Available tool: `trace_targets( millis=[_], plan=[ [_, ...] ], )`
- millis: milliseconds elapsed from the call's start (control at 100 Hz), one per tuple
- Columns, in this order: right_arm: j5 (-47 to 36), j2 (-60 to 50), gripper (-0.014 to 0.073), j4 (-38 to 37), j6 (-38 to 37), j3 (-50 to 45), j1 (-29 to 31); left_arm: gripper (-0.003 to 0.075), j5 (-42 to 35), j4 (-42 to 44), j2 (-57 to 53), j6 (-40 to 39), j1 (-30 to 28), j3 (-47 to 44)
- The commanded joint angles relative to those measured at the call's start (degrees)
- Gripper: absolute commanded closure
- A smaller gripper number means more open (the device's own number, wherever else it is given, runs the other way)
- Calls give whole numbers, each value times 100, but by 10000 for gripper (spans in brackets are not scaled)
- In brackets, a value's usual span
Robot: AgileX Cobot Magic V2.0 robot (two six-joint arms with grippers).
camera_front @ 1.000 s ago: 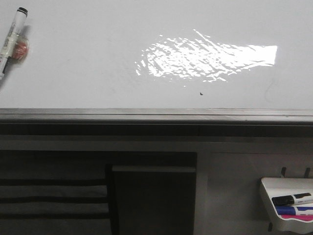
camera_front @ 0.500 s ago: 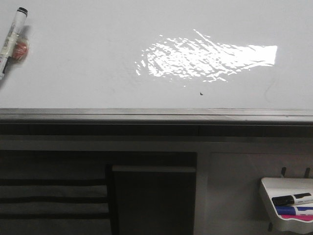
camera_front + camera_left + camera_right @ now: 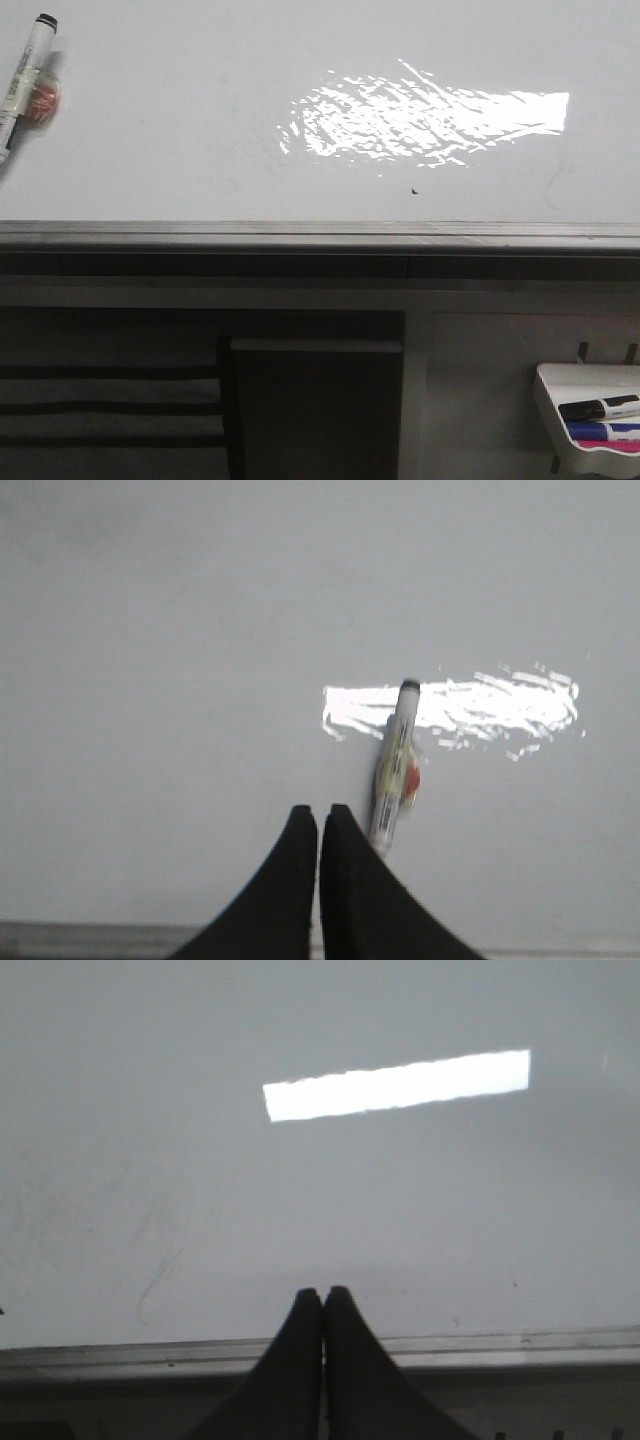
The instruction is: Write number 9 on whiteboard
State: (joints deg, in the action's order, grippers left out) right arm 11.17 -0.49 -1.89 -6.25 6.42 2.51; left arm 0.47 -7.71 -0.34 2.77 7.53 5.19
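Barely shifted since earlier frames. Faint curved smudge [image 3: 165,1260] on whiteboard [image 3: 200,150] near its right edge. Marker [image 3: 393,770] — light, slick; grip mid-barrel. Left pincer [image 3: 319,815] and right pincer [image 3: 322,1295] — pinched closed, empty.

No legible text anywhere; marker [image 3: 20,80] label print too blurred, faint smudges on whiteboard [image 3: 400,1210].

We note a glossy whiteboard [image 3: 180,150] with grey edge rail. On it: a black-capped marker [image 3: 22,75] at far left, faint smudges, one dark speck [image 3: 413,190].
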Motion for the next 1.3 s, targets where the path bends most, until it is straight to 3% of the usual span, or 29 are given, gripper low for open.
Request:
trace_targets(
  millis=[0, 240, 460, 1290],
  plan=[
    [48, 300, 666, 6, 24, 635, 26, 741, -227, -90, 224, -29, -7, 647],
    [989, 1555, 666, 6, 47, 2020, 26, 741, 868, -43, 1437, -29, -7, 2249],
    [1769, 2765, 666, 6, 352, 3181, 26, 741, 1203, 71, 2504, -20, -7, 3194],
    [1529, 3095, 666, 6, 352, 3445, 26, 741, 1246, 115, 2909, -20, -7, 3290]
  ],
)
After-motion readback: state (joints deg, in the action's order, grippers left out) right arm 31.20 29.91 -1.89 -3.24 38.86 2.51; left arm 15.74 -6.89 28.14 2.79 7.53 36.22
